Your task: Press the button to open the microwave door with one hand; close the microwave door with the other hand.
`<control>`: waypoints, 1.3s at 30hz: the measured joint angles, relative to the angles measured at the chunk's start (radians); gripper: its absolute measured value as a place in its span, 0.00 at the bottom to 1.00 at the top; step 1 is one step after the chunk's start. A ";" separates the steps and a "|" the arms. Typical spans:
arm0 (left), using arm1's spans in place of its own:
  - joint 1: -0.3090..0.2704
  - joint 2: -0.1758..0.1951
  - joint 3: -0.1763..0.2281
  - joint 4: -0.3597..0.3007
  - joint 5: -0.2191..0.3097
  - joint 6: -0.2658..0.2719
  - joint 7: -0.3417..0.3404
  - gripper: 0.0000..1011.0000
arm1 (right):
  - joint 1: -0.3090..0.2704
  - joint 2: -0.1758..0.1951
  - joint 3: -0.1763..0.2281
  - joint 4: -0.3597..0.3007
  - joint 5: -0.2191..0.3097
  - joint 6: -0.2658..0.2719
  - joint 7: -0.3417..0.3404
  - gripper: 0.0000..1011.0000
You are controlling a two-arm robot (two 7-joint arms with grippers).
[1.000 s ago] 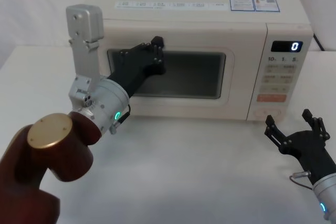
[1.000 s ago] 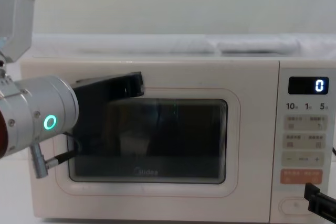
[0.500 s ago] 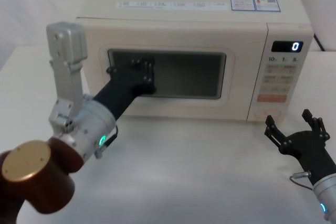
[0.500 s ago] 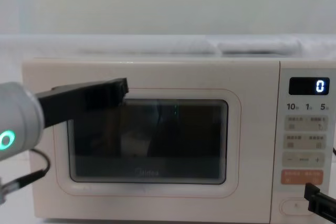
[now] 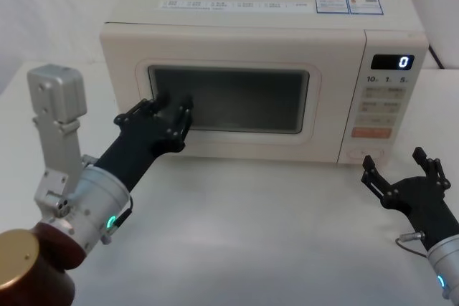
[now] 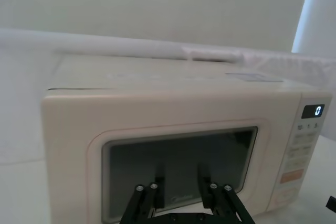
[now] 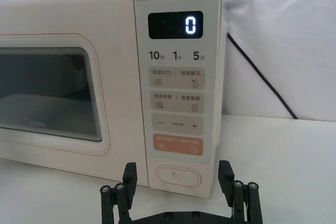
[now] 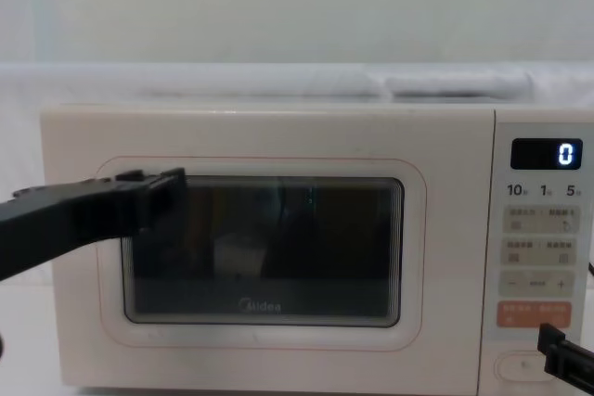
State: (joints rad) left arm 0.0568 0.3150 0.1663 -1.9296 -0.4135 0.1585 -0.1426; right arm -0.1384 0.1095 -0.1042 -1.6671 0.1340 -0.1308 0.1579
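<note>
Facing closed microwave door (image 5: pixel 228 99): left gripper (image 5: pixel 163 115)

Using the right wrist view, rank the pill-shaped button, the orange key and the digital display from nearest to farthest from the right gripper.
From the right gripper:
1. The button, lowest on the control panel, just beyond the fingertips.
2. The orange key, directly above the button.
3. The digital display, at the top of the panel, showing 0.

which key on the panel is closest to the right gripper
The button, the wide cream pill-shaped key at the bottom of the panel, just beyond the open right gripper; the orange key sits above it.
</note>
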 joint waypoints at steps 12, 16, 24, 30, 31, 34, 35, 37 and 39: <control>0.078 -0.008 -0.053 0.017 0.011 -0.058 0.005 0.76 | 0.000 0.000 0.000 0.000 0.000 0.000 0.000 0.99; 0.101 -0.020 -0.069 0.036 0.014 -0.077 0.011 0.89 | 0.000 0.000 0.000 0.000 0.000 0.000 0.000 0.99; 0.132 -0.042 -0.091 0.080 0.021 -0.101 0.016 0.99 | 0.000 0.000 0.000 0.000 0.000 0.000 0.000 0.99; 0.143 -0.061 -0.107 0.117 0.023 -0.111 0.019 0.99 | 0.000 0.000 0.000 0.000 0.000 0.000 0.000 0.99; 0.144 -0.063 -0.108 0.121 0.024 -0.112 0.019 0.99 | 0.000 0.000 0.000 0.000 0.000 0.000 0.000 0.99; 0.144 -0.071 -0.114 0.140 0.028 -0.111 0.021 0.99 | 0.000 0.000 0.000 0.000 0.000 0.000 0.000 0.99; 0.144 -0.072 -0.114 0.144 0.030 -0.109 0.022 0.99 | 0.000 0.000 0.000 0.000 0.000 0.000 0.000 0.99; 0.144 -0.073 -0.115 0.146 0.031 -0.108 0.024 0.99 | 0.000 0.000 0.000 0.000 0.000 0.000 0.000 0.99; 0.144 -0.073 -0.115 0.146 0.031 -0.108 0.024 0.99 | 0.000 0.000 0.000 0.000 0.000 0.000 0.000 0.99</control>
State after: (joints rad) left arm 0.2004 0.2424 0.0516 -1.7838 -0.3828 0.0507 -0.1191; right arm -0.1385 0.1094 -0.1042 -1.6671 0.1340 -0.1307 0.1579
